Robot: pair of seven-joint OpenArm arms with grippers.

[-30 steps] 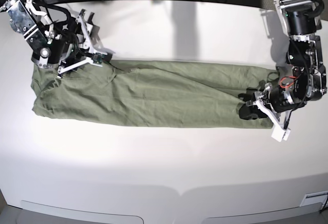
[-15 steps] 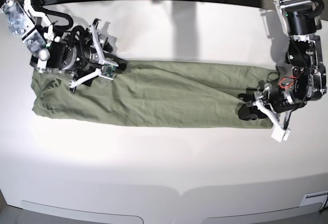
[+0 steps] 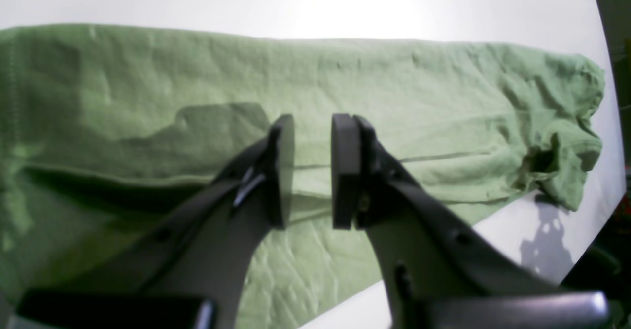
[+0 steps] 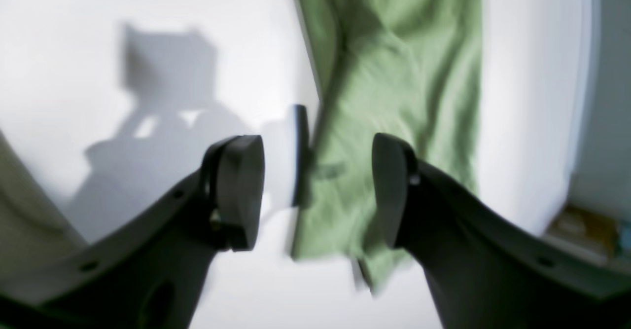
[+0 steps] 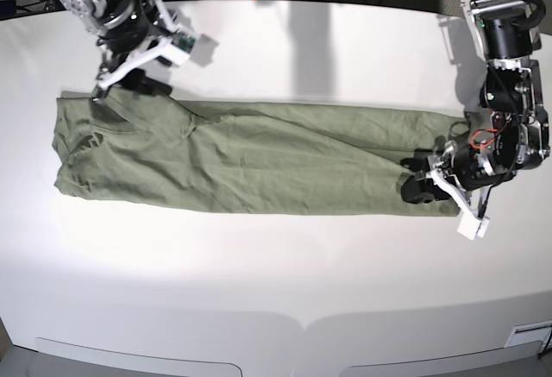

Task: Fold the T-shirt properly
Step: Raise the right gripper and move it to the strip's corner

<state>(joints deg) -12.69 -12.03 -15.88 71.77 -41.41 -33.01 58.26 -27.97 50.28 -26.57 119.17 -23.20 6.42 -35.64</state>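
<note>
Now both jaws stand spread, empty, over the T-shirt (image 5: 250,157).

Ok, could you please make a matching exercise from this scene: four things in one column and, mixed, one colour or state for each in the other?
Things:
1. T-shirt
2. left end effector
3. right end effector
4. table

Descriptions:
A. white
B. jaws wide apart, holding nothing
C. green, lying in a long wrinkled band
D. jaws only narrowly apart, over the cloth

Pairs: 1-C, 2-D, 3-B, 4-A
</note>
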